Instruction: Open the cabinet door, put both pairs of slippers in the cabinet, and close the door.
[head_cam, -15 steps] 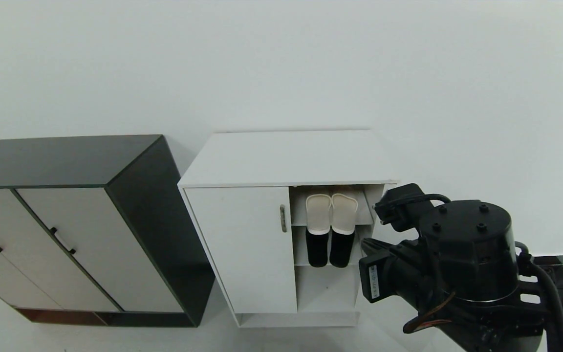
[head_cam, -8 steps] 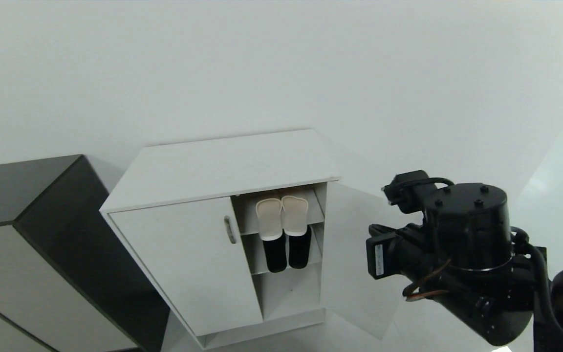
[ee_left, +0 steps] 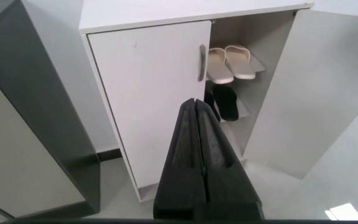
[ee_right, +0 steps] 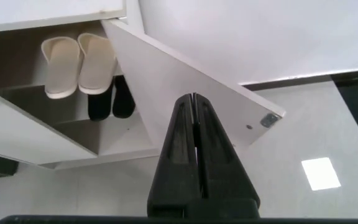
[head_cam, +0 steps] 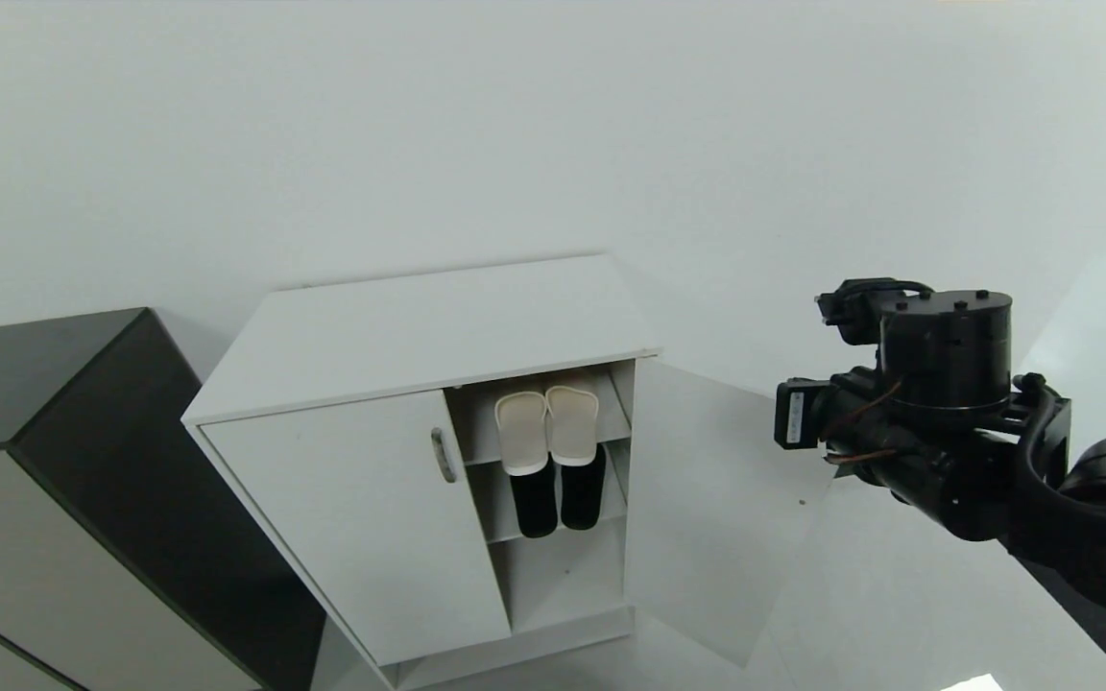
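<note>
Low at frame centre, white slippers (head_cam: 547,427) and black slippers (head_cam: 559,499) lie inside the cabinet (head_cam: 419,326); its door (head_cam: 707,499) stands open. My right hand (ee_right: 194,102) is closed, empty. Overhanging heels could jam the door shutting.

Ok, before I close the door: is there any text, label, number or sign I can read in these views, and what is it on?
No text here can be read.
White sticker on the right arm, near the wrist: print too small to read.
White cabinet, its open door, white slippers, black slippers: no print visible.
</note>
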Tool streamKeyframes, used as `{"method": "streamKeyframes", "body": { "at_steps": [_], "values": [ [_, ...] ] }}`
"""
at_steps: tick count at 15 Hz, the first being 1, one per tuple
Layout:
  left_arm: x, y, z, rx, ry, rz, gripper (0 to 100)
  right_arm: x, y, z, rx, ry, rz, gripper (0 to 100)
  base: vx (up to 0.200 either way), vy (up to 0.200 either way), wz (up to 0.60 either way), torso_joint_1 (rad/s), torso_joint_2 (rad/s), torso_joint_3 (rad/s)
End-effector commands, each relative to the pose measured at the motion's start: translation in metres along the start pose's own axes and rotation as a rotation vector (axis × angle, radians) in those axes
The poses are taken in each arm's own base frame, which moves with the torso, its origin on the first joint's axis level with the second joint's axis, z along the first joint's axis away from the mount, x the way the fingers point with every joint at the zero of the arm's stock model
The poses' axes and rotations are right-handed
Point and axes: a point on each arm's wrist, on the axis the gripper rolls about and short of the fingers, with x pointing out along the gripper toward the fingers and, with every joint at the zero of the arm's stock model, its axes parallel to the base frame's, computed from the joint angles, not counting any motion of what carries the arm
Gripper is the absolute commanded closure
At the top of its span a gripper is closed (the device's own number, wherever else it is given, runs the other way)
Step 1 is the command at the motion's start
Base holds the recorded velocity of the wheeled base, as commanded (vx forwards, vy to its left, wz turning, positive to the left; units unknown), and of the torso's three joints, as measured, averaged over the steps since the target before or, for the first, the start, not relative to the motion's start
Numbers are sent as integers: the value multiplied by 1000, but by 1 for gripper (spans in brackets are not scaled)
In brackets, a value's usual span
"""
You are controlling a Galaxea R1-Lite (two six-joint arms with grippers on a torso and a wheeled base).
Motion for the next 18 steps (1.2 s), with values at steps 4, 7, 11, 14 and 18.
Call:
{"method": "streamKeyframes", "body": {
  "at_steps": [4, 7, 11, 14, 18],
  "values": [
    [0, 0, 0, 1, 1, 2, 100, 29, -13, -6, 20, 1, -45, 100, -100, 0, 0, 1, 2, -1],
    [0, 0, 0, 2, 0, 0, 100, 56, -28, -4, 54, 0, -64, 100, -67, 0, 0, 4, 1, 2],
    [0, 0, 0, 2, 0, 0, 100, 83, -39, -7, 86, 5, -114, 100, 0, 0, 0, 0, 0, 0],
    [0, 0, 0, 0, 0, 2, 100, 108, -42, -16, 99, -10, -136, 100, 0, 0, 0, 0, 0, 0],
    [0, 0, 0, 0, 0, 2, 100, 130, -49, -26, 105, -8, -166, 100, 0, 0, 0, 0, 0, 0]
  ]
}}
